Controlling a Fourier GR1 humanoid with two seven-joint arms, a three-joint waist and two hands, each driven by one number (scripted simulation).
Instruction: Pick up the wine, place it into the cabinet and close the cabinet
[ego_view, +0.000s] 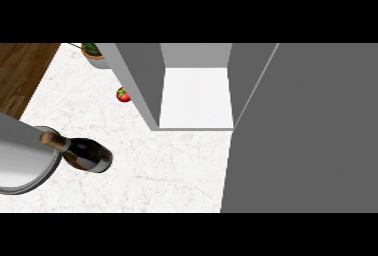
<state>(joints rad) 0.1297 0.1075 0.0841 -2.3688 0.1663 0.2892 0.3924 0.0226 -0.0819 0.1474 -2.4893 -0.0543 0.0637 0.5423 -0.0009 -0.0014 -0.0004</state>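
The wine bottle (83, 151) is dark with a tan cap and stands on the white marble counter (170, 170) at the lower left. The grey cabinet (140, 75) stands behind it, to the right. Its inside is open, showing a bare white shelf (196, 97). The cabinet door (303, 130) is swung out and fills the right side of the view as a broad grey panel. Neither hand shows anywhere in the head view.
A grey round rimmed object (22, 165) is cut by the left edge, and the bottle's cap overlaps it. A small red fruit (123, 95) lies by the cabinet's left wall. A potted plant (94, 54) sits at the back. Wooden floor (22, 70) lies beyond the counter's left edge.
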